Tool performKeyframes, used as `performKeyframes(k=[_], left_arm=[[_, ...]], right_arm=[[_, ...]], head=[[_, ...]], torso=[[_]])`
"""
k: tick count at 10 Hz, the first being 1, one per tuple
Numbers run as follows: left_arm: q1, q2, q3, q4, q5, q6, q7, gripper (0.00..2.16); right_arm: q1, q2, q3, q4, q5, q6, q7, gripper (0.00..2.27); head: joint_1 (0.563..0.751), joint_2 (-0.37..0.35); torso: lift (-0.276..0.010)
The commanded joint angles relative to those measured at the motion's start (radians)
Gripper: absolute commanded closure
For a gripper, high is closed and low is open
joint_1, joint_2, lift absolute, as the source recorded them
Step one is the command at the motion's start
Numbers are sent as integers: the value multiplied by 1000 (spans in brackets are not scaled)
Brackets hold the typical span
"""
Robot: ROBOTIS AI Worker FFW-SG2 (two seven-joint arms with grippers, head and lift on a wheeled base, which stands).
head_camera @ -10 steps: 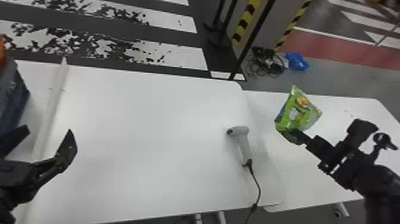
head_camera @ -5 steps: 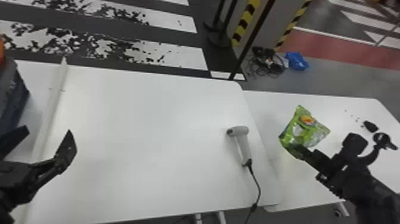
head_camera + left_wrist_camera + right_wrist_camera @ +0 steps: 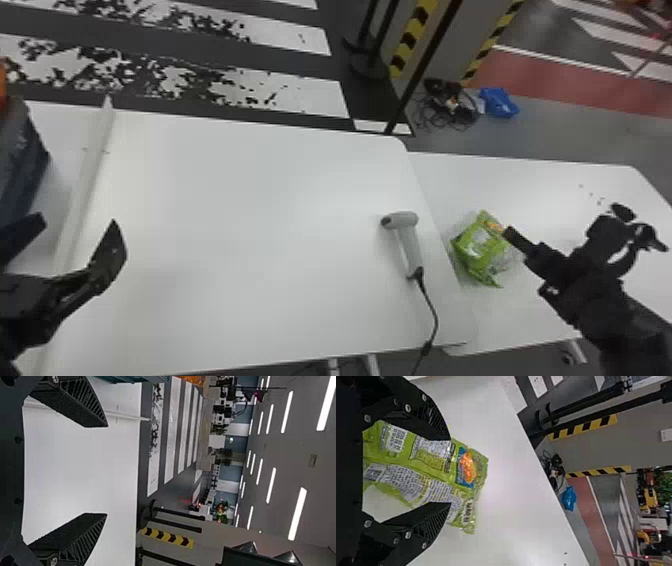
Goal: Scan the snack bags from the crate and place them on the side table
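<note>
Snack bag point(image 3: 478, 247) lower, nearer scanner point(image 3: 409, 240), right jaws parted

Large indoor hall, workshop or test-lab kind; cannot tell which. Long ceiling strip lights point(image 3: 297, 514) in rows. Dark floor with broad white stripes point(image 3: 300, 95), red lane point(image 3: 530, 75). Yellow-black hazard strips point(image 3: 412, 37), black posts point(image 3: 176, 514), loose cable tangle point(image 3: 452, 107) on floor. Plain white table point(image 3: 250, 225) with corded scanner point(image 3: 410, 245).
</note>
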Motion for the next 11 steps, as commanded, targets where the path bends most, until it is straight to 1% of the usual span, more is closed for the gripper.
performKeyframes(k=[1, 3, 4, 5, 6, 8, 9, 10, 11], left_arm=[[0, -4, -4, 0, 0, 0, 0, 70], [3, -6, -7, 0, 0, -6, 2, 70], [3, -6, -7, -2, -2, -9, 2, 70], [3, -7, -10, -2, -2, -9, 2, 70], [3, -7, -11, -5, -2, -9, 3, 70], [3, -7, -11, -6, -2, -9, 3, 70], [3, -9, -10, -6, -2, -9, 5, 70], [2, -7, -8, -6, -2, -9, 5, 70], [-2, -7, -7, -5, -2, -12, 5, 70]], right_arm=[[48, 25, -1, -130, 6, -35, -16, 63], [122, 81, 8, -324, 12, -66, -14, 63], [172, 107, 45, -426, 21, -109, -14, 63], [214, 135, 102, -506, 61, -155, -14, 66], [247, 152, 166, -566, 101, -195, -14, 70], [298, 187, 318, -630, 201, -302, -22, 70], [323, 196, 402, -632, 253, -388, -42, 70], [349, 206, 481, -627, 300, -465, -59, 70], [370, 207, 556, -614, 355, -541, -88, 70]], head=[[695, -350], [695, -350], [695, -350], [695, -350], [695, -350], [695, -350], [695, -323], [695, -269], [695, -246]], torso=[[-81], [-81], [-81], [-81], [-81], [-81], [-81], [-81], [-81]])
